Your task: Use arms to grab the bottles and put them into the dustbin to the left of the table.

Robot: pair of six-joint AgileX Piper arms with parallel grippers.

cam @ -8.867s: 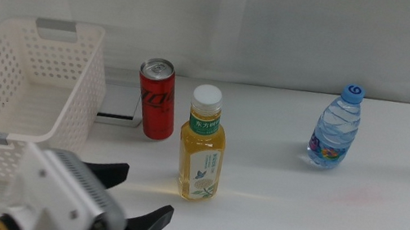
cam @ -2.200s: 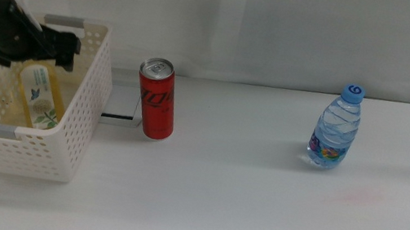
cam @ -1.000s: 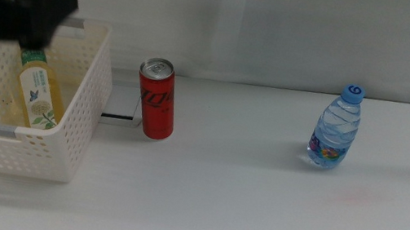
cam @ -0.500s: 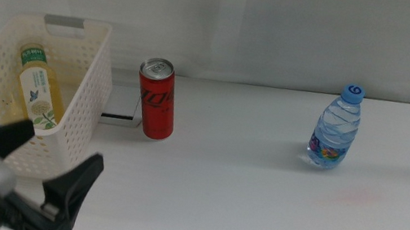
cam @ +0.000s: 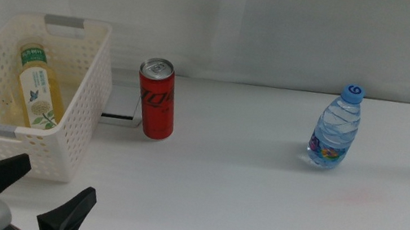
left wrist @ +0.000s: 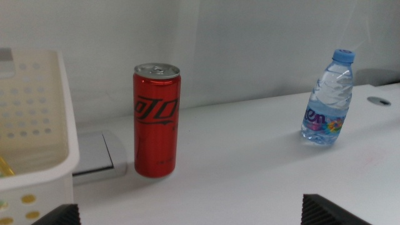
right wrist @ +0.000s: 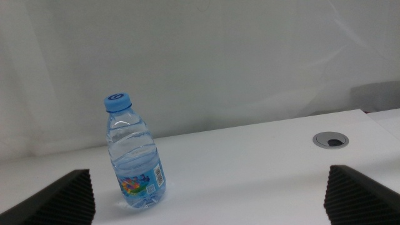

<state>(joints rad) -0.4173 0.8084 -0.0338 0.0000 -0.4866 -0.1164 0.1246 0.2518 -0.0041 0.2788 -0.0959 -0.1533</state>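
Bottles are the objects here: a yellow tea bottle already lies slanted inside the white dustbin, while a red cola can and a small water bottle stand upright on the table, well apart from each other. The left gripper is held well above the table at the near edge, its fingers spread wide and holding nothing. From those fingers the can lies ahead and somewhat to the right, just beside the dustbin wall, its long axis vertical. The left wrist view shows the can between the finger tips but farther off, nothing touching it. The right gripper is out of the middle view; its own camera shows its fingers wide apart, empty, facing the water bottle. The left arm looks nearer the can, the right nearer the water bottle.
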